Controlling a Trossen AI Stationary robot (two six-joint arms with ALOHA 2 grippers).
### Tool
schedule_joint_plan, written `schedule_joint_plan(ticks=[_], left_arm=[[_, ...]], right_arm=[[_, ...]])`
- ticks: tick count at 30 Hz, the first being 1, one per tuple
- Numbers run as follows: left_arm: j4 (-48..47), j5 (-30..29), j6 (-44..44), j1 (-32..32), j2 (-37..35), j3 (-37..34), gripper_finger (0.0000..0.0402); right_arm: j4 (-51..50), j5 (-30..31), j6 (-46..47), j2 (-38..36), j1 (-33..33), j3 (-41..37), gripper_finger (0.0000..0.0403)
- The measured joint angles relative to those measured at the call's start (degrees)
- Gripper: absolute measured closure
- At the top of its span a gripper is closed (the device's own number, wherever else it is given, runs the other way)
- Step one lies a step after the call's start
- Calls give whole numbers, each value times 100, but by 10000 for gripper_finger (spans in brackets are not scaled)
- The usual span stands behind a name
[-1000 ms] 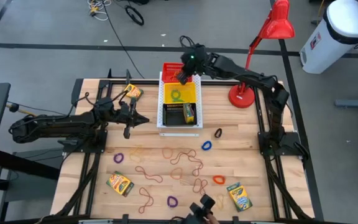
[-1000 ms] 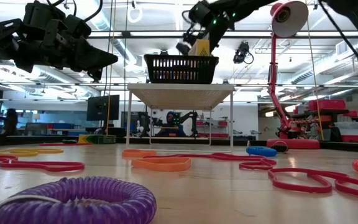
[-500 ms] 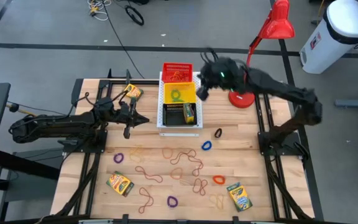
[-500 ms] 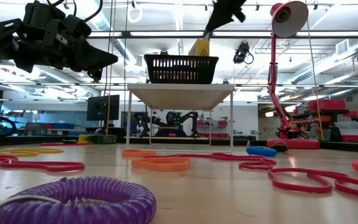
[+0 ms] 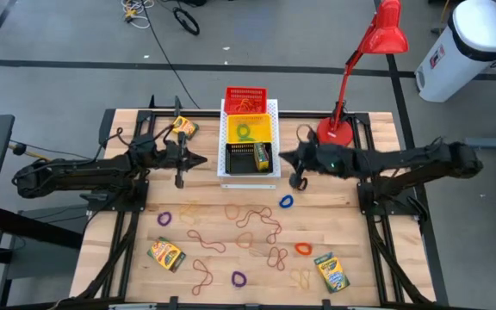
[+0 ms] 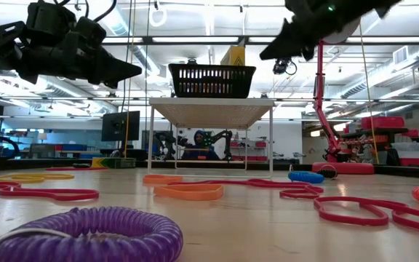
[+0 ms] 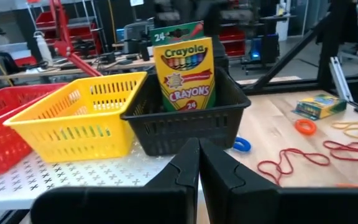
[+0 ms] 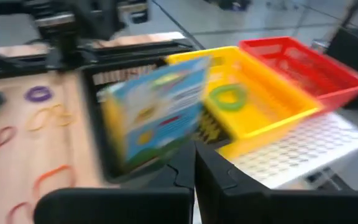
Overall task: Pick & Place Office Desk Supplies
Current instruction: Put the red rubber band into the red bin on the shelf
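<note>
A crayon box (image 5: 263,155) stands upright in the black basket (image 5: 241,164); my left wrist view faces it (image 7: 184,71). Other crayon boxes lie flat on the table (image 5: 182,127) (image 5: 166,253) (image 5: 331,271). Reddish rubber bands (image 5: 252,226) and purple (image 5: 164,219), blue (image 5: 287,201), orange (image 5: 303,249) and black (image 5: 300,182) loops lie on the wood. A green loop (image 5: 245,132) lies in the yellow basket (image 5: 261,122). My left gripper (image 5: 192,159) hovers shut to the left of the black basket. My right gripper (image 5: 289,158) hovers shut just right of it.
The red (image 5: 245,93), yellow and black baskets sit in a row on a white perforated board (image 5: 222,168) at the table's far middle. A red desk lamp (image 5: 338,131) stands behind my right arm. The near half of the table holds scattered bands and loops.
My right gripper has swung from above the far baskets toward the table's right and near side, and now hovers beside the black basket's right side. The baskets and crayon box have stayed put.
</note>
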Motion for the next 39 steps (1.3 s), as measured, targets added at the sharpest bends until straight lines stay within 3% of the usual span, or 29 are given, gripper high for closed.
schedule_joint_plan(ticks=[7, 16, 22, 25, 31, 39], left_arm=[[40, 1, -725, -2, 1, 0, 383], [335, 2, -1579, -2, 0, -4, 383], [198, 105, -1622, -4, 2, -4, 383], [-63, 268, -1136, -93, 2, -4, 392], [-292, -381, -733, -509, 150, -4, 397], [-222, -981, -668, -719, 362, -4, 381]], right_arm=[[1834, 1, 7, -17, 741, -1178, 395], [2836, -59, 68, -8, 1612, -1699, 393], [3142, -1114, 778, 14, 1782, -1814, 392], [2757, -1138, 1045, 14, 1921, -1779, 392], [301, -159, 1510, 252, 2594, -960, 392], [-1528, 18, 2558, 1952, 3390, 446, 352]])
